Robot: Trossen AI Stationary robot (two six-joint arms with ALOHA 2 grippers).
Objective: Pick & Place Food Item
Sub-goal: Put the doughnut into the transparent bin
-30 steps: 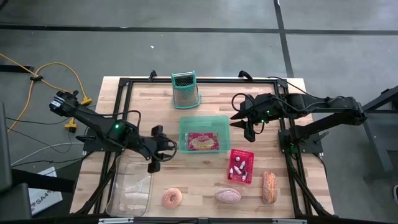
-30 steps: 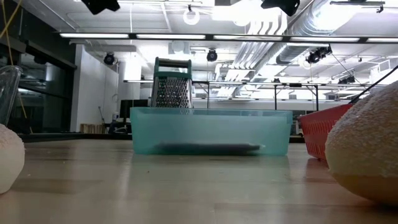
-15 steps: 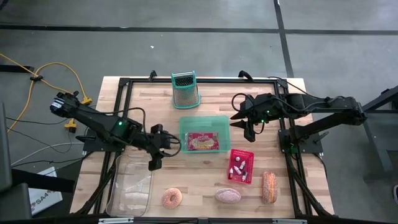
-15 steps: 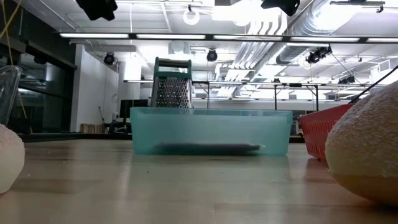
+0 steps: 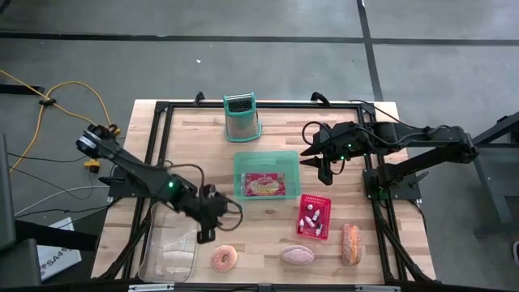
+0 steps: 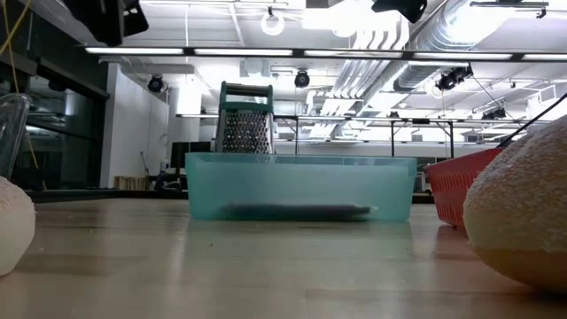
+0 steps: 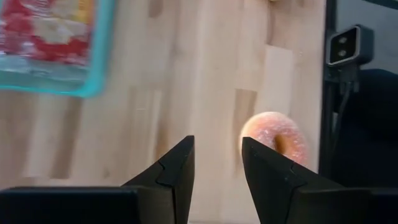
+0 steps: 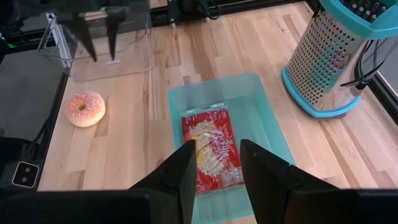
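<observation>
A sugared donut (image 5: 224,258) lies near the table's front edge; in the left wrist view the donut (image 7: 274,137) shows just beyond my fingers, to one side. My left gripper (image 5: 204,234) (image 7: 217,142) hovers open above the wood, just to the far left of the donut, with nothing between its fingers. A red snack packet (image 5: 264,185) lies flat in the teal bin (image 5: 240,162). My right gripper (image 5: 321,169) (image 8: 216,144) waits open in the air to the right of the bin, touching nothing.
A clear container (image 5: 170,243) sits at the near left, beside my left gripper. A steel grater (image 5: 242,116) stands behind the bin. A red basket (image 5: 314,216), a round bread roll (image 5: 297,255) and a long loaf (image 5: 350,243) occupy the near right.
My left gripper has gone down and toward the table's near edge, from beside the bin's left side to a spot close by the donut, and has rolled somewhat on the way. Its fingers stay as far apart as before. Nothing on the table has moved.
</observation>
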